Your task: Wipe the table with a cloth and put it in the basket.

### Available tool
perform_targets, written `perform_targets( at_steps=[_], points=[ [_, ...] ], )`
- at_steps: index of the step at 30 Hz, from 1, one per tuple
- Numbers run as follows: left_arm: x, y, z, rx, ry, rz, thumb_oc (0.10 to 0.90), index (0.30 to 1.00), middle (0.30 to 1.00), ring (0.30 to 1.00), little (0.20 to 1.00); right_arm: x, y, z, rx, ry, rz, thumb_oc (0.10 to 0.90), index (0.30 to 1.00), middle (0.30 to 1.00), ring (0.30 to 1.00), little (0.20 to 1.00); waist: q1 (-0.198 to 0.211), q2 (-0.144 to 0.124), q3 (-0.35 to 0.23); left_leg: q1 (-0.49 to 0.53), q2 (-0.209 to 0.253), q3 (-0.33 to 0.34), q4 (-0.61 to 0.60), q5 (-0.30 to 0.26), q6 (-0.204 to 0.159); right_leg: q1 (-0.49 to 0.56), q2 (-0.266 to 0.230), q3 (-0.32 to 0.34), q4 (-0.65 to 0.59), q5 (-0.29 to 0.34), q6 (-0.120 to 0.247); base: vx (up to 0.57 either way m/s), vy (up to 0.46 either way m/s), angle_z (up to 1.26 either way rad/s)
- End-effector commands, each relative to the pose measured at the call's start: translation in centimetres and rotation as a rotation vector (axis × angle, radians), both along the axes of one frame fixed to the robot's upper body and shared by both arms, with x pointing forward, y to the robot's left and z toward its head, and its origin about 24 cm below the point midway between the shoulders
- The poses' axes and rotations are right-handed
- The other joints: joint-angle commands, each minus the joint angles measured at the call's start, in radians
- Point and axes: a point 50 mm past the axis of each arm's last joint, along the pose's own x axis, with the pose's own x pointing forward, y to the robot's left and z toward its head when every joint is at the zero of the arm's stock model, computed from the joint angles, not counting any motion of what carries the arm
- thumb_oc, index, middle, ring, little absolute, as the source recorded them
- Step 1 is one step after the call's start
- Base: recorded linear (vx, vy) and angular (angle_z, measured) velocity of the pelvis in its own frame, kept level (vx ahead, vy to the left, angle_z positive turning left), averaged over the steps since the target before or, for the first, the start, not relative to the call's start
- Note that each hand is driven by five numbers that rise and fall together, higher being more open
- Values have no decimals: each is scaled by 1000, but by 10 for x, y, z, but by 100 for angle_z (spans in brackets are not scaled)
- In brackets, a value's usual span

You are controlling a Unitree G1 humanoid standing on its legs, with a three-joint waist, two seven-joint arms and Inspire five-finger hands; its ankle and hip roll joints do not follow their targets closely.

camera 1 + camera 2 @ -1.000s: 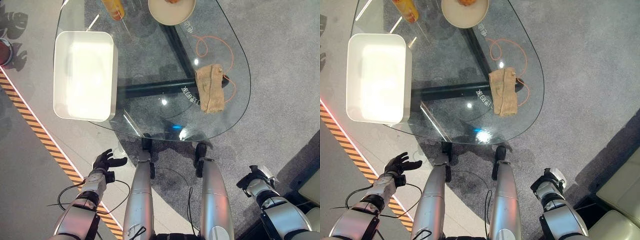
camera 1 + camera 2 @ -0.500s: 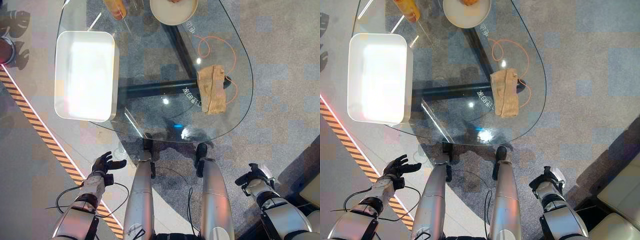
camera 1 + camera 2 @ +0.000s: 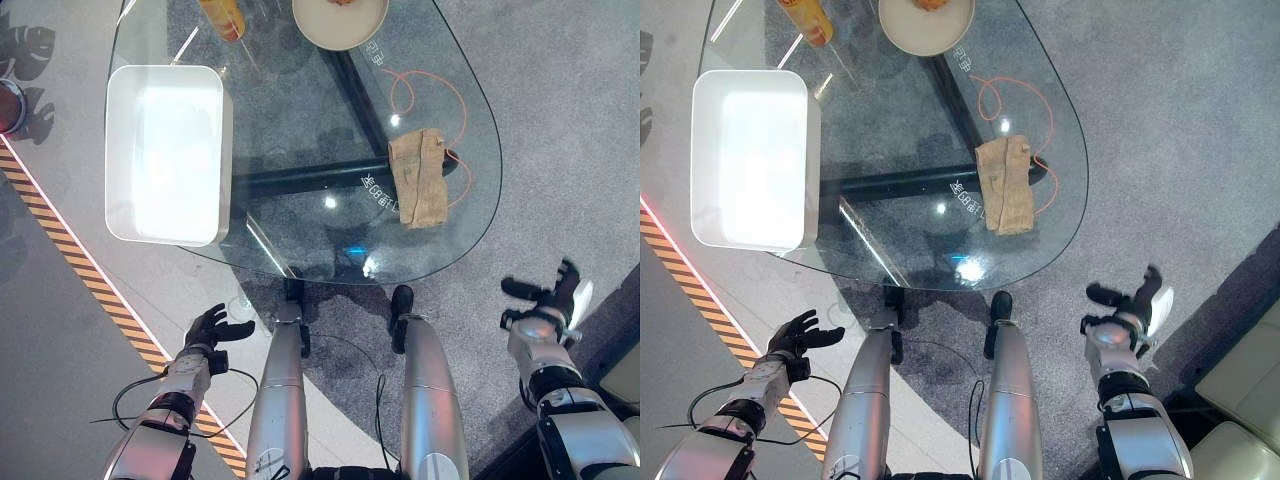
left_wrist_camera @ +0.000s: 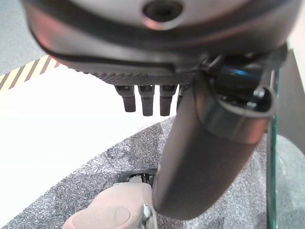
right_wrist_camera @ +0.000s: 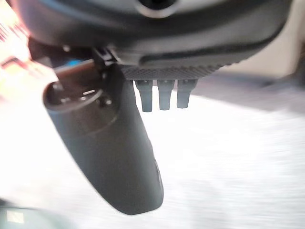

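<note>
Cloth point(image 3: 418, 178): folded on glass table point(image 3: 300, 130), well ahead of both hands.
Left hand point(image 3: 210, 327): fingers spread, empty.
Right hand point(image 3: 540, 305): fingers extended, empty.

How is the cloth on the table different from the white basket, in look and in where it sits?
The cloth is tan, flat and folded; the basket is white, boxy and walled. The cloth is far smaller than the basket. The cloth lies near the table's right edge, while the basket sits on its left side, overhanging the rim. Both rest on the glass, and neither is touched: the left hand and right hand are open, below the table.
</note>
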Motion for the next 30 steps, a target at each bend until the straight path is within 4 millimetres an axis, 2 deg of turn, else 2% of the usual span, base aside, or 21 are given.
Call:
perform_targets(
  at_steps=[1, 2, 5, 8, 9, 11, 12, 14, 18, 30],
  points=[
    [-32, 28, -14, 57, 82, 98, 800, 900, 900, 900, 900, -7, -19, 35, -100, -187, -118, 800, 900, 900, 900, 900, -10, -14, -21, -29, -74, 42, 169, -155, 96, 15, 53, -1, -126, 119, -34, 0, 0, 0],
    [-31, 28, -14, 56, 81, 97, 800, 900, 900, 900, 900, -5, -16, 41, -109, -218, -105, 800, 900, 900, 900, 900, -11, -14, -21, -30, -76, 41, 167, -154, 96, 13, 54, -1, -128, 120, -34, 0, 0, 0],
    [-29, 22, -14, 49, 73, 97, 800, 900, 900, 900, 900, 6, 8, 78, -159, -382, -34, 800, 900, 900, 900, 900, -13, -12, -21, -41, -80, 39, 160, -148, 95, 3, 58, 1, -136, 121, -35, 0, 0, 0],
    [-29, 21, -15, 47, 73, 96, 800, 900, 900, 900, 900, 10, 22, 93, -165, -457, 25, 800, 900, 900, 900, 900, -16, -10, -21, -41, -81, 39, 153, -145, 94, 0, 61, 6, -139, 121, -34, 0, 0, 0],
    [-29, 18, -16, 43, 71, 97, 800, 900, 900, 900, 900, 13, 38, 104, -171, -506, 87, 800, 900, 900, 900, 900, -18, -7, -21, -38, -83, 39, 146, -143, 94, 0, 64, 10, -143, 121, -35, 0, 0, 0],
    [-29, 17, -16, 42, 70, 97, 800, 900, 900, 900, 900, 16, 47, 110, -189, -525, 132, 800, 900, 900, 900, 900, -19, -6, -21, -36, -83, 40, 142, -141, 94, 0, 65, 11, -145, 120, -36, 0, 0, 0],
    [-28, 16, -16, 40, 66, 94, 800, 900, 900, 900, 900, 18, 61, 118, -215, -538, 194, 800, 900, 900, 900, 900, -19, -5, -21, -36, -84, 41, 139, -138, 94, 0, 64, 11, -147, 120, -37, 0, 0, 0],
    [-28, 14, -17, 37, 64, 93, 800, 900, 900, 900, 900, 20, 76, 125, -242, -545, 249, 800, 900, 900, 900, 900, -19, -4, -21, -32, -85, 43, 134, -135, 92, 4, 63, 11, -152, 119, -39, 0, 0, 0],
    [-30, 11, -20, 29, 68, 81, 800, 900, 900, 900, 900, 24, 104, 124, -259, -510, 357, 800, 900, 900, 900, 900, -15, 1, -21, -17, -85, 50, 121, -130, 88, 19, 59, 9, -158, 115, -42, 0, 0, 0],
    [-33, -5, -29, 12, 74, 48, 800, 900, 900, 900, 900, 29, 146, 103, -267, -372, 477, 800, 900, 900, 900, 900, -7, 19, -21, 12, -95, 65, 96, -121, 86, 40, 48, 1, -175, 112, -50, 0, 0, 0]
  ],
)
